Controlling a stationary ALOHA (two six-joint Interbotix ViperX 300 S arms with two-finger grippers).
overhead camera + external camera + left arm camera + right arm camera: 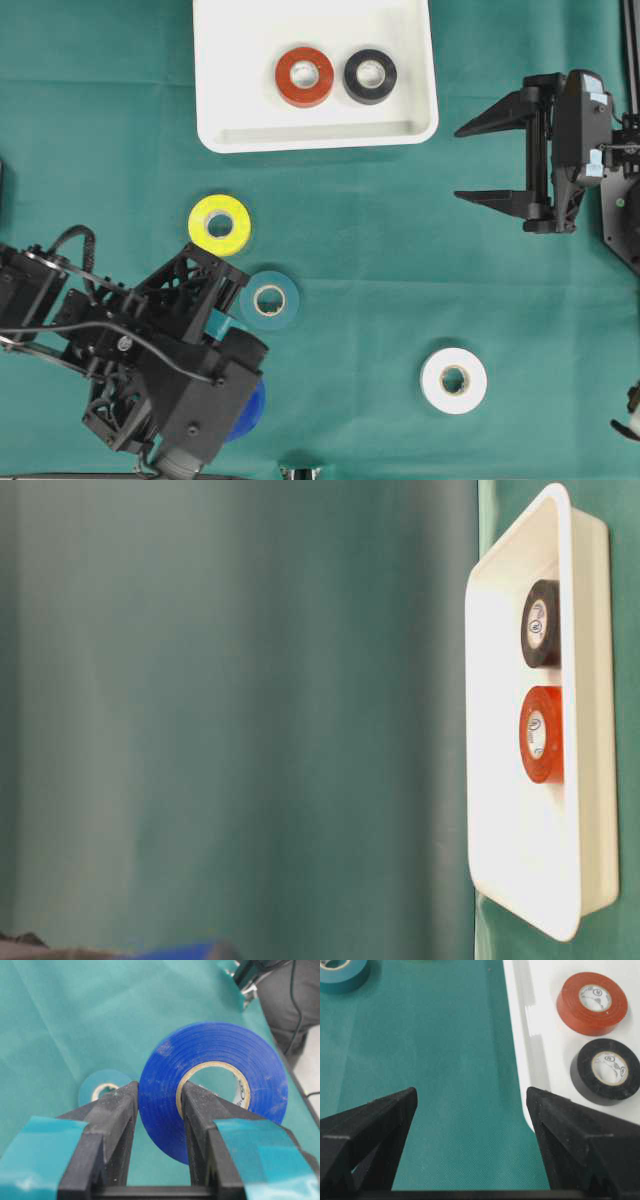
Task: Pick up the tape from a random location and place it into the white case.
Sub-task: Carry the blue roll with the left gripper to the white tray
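Two rolls fill the white case's [215,60] right half; left tool [159,1105] clenches blue tape [215,1050], right tool [487,160] spread.

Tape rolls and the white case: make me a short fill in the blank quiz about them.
1. The left gripper is shut on the ____ tape roll.
2. The white case holds a red roll and a ____ roll.
3. The right gripper holds ____.

Missing words: blue; black; nothing
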